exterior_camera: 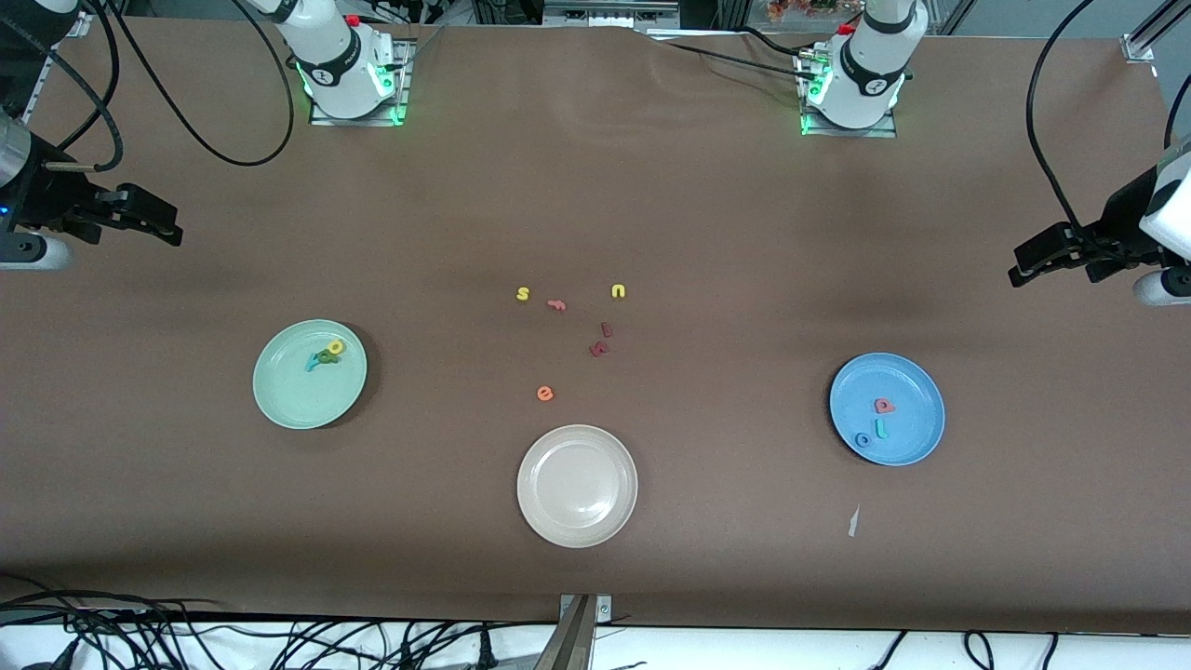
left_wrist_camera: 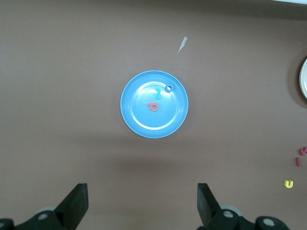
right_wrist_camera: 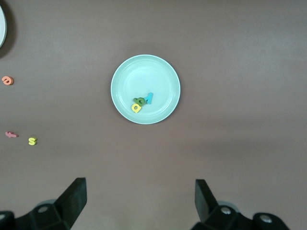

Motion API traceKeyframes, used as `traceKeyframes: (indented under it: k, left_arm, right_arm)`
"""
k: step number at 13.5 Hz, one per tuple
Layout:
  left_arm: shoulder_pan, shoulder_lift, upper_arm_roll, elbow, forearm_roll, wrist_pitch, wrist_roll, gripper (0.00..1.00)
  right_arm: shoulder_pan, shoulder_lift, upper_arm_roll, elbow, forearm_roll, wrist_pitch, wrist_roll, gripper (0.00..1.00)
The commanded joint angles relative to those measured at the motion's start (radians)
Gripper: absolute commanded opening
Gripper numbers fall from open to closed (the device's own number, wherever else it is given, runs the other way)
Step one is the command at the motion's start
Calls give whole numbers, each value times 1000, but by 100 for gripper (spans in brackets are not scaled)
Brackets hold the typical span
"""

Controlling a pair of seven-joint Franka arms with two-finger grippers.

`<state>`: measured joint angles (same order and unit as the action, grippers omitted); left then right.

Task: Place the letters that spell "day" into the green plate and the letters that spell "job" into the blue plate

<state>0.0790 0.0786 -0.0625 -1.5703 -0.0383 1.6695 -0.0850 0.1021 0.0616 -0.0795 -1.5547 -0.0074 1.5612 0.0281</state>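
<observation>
The d, a and y lie bunched in the green plate; the b, j and o sit in the blue plate. Only the front view shows the whole cream plate, nearer the camera, with nothing in it. Loose letters lie mid-table. Both arms wait at the table's ends: the left gripper and right gripper hang with jaws spread, holding nothing.
</observation>
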Motion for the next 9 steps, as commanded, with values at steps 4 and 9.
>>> traceKeyframes:
  k: [4, 9]
  left_arm:
    - [2, 4, -2, 18, -9, -10, 2, 100]
    - [4, 6, -2, 23, -9, -10, 2, 100]
  right_arm:
    - [1, 10, 1, 30, -6, -6, 1, 100]
    - [1, 10, 1, 31, -6, -6, -2, 100]
